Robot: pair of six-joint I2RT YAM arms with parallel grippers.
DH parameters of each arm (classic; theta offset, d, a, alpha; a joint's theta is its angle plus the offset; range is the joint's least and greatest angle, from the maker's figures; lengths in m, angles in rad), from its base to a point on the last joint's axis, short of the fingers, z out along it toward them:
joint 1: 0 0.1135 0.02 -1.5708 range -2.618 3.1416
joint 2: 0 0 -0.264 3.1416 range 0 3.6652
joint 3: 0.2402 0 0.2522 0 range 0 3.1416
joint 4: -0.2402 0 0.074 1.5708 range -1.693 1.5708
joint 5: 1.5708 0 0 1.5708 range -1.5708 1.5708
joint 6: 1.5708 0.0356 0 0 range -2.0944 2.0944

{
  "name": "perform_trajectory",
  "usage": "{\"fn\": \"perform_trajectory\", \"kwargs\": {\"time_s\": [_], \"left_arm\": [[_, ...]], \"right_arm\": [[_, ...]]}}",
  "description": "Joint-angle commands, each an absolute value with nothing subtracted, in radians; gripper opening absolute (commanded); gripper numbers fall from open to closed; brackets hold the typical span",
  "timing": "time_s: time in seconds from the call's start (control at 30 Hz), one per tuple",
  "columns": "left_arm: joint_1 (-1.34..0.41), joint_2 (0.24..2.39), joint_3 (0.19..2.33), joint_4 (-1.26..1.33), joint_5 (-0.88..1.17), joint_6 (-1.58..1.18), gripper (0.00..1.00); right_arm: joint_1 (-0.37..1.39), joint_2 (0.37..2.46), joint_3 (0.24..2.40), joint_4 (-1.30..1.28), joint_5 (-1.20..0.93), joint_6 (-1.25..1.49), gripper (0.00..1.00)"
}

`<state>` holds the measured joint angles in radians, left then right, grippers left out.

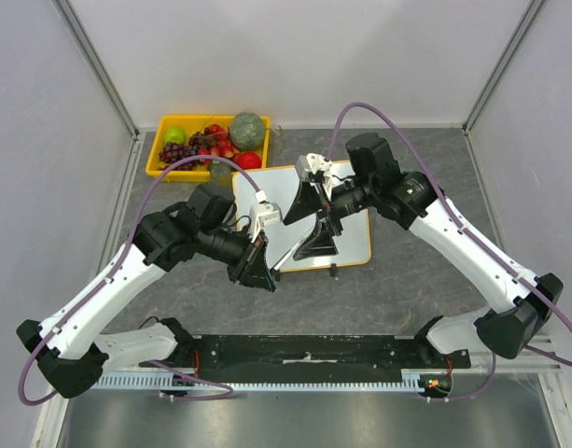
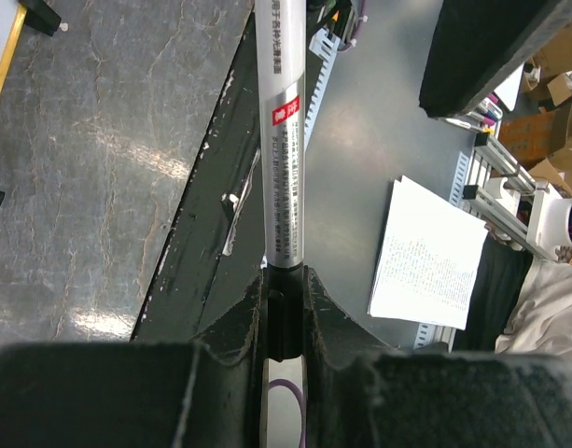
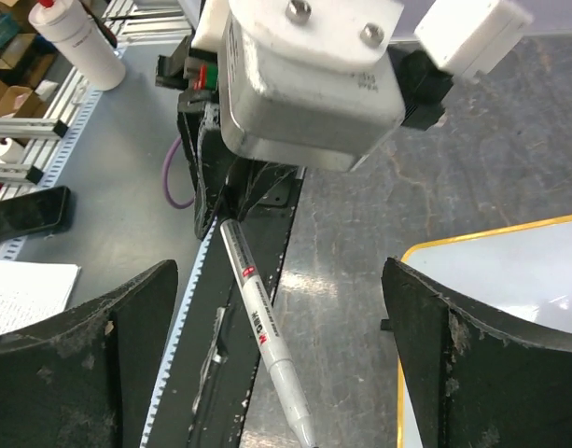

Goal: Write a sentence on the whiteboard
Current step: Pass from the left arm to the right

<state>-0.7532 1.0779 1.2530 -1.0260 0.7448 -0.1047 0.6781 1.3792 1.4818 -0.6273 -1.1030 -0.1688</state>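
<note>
Top external view gives us the whiteboard (image 1: 355, 238) flat at mid-table, glossy white with a thin orange frame and rounded corners. Its far left corner lies near a yellow tray (image 1: 156, 159) of fruit. Bare grey marbled table (image 1: 425, 280) lies open to the right of it and on its near side.

Our left gripper (image 1: 265, 271) is clamped on a marker (image 1: 290, 250), which slants up over the board. From the left wrist, the black fingers (image 2: 239, 317) pinch a smooth silver barrel (image 2: 284, 159). It carries a red label and fine print that we cannot read.

Our right gripper (image 1: 312, 226) hangs over the board with its jaws spread wide and nothing in them. Its wrist view shows the rough, wedge-shaped fingers (image 3: 453, 345) either side of the marker (image 3: 262, 336), touching nothing. The board's corner (image 3: 509, 271) is at the right.
</note>
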Motion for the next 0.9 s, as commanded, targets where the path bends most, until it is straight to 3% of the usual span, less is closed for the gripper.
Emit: {"fn": "perform_trajectory", "kwargs": {"time_s": [0.0, 0.17, 0.23, 0.43, 0.63, 0.8, 0.87], "left_arm": [[-0.759, 1.069, 1.298, -1.049, 0.796, -0.061, 0.02], [-0.761, 1.08, 1.307, -1.049, 0.793, -0.06, 0.02], [-0.761, 1.08, 1.31, -1.049, 0.787, -0.06, 0.02], [-0.761, 1.074, 1.304, -1.037, 0.793, -0.071, 0.02], [-0.765, 1.078, 1.301, -1.031, 0.796, -0.072, 0.02], [-0.767, 1.089, 1.295, -1.028, 0.796, -0.071, 0.02], [-0.769, 1.088, 1.286, -1.025, 0.798, -0.072, 0.02]], "right_arm": [[0.676, 1.373, 1.494, -0.689, -1.184, -0.199, 0.96], [0.678, 1.373, 1.474, -0.699, -1.203, -0.201, 0.75], [0.678, 1.368, 1.462, -0.701, -1.203, -0.198, 0.6], [0.678, 1.355, 1.448, -0.738, -1.18, -0.209, 0.53], [0.678, 1.354, 1.45, -0.738, -1.181, -0.203, 0.34], [0.678, 1.364, 1.453, -0.736, -1.184, -0.198, 0.25], [0.678, 1.364, 1.453, -0.738, -1.187, -0.198, 0.13]]}}
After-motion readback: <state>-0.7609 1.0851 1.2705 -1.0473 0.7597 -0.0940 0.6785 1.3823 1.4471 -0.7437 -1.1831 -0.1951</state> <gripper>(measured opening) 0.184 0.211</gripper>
